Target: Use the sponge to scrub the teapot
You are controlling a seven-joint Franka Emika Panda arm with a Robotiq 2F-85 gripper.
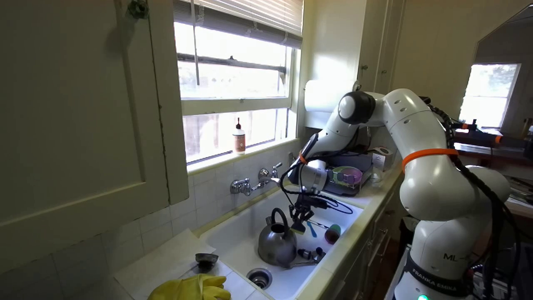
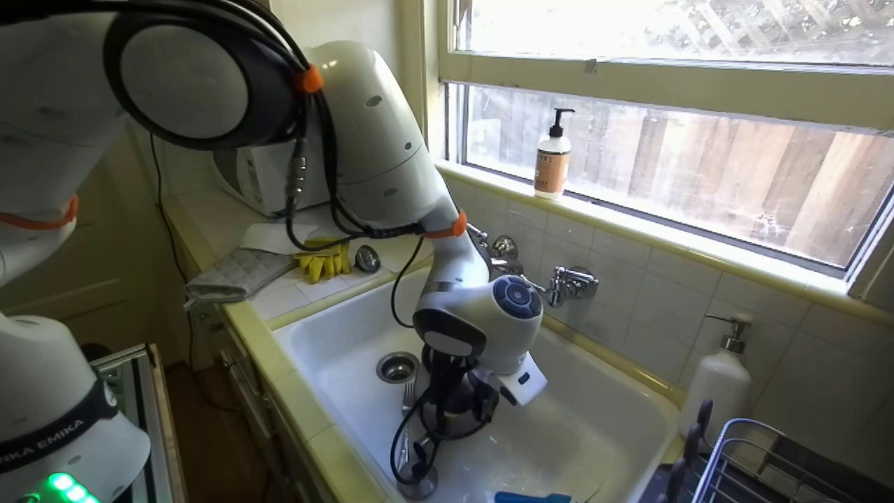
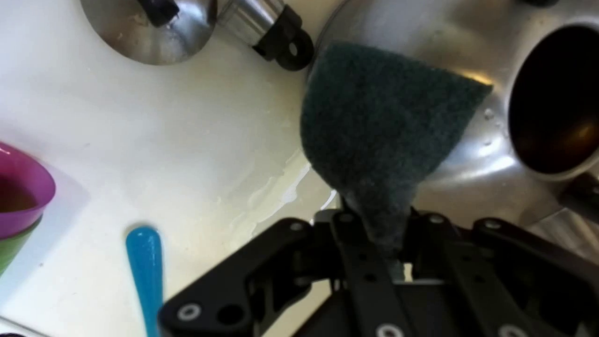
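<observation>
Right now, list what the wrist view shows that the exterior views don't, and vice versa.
Only the wrist view: the dark green face of the sponge and droplets on the teapot.
Only the exterior views: the pump bottle on the windowsill, the wall faucet and the sink drain.
Both share the white sink, the blue handle and the teapot itself, which the robot's wrist largely hides in an exterior view.

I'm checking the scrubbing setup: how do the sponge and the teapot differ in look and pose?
In the wrist view, the sponge shows a matte, dark green face; the teapot is shiny silver metal. The sponge is smaller and cornered; the teapot is larger and rounded. The sponge is pinched in the gripper, while the teapot stands upright in the sink. Both are at the sink, close together.
</observation>
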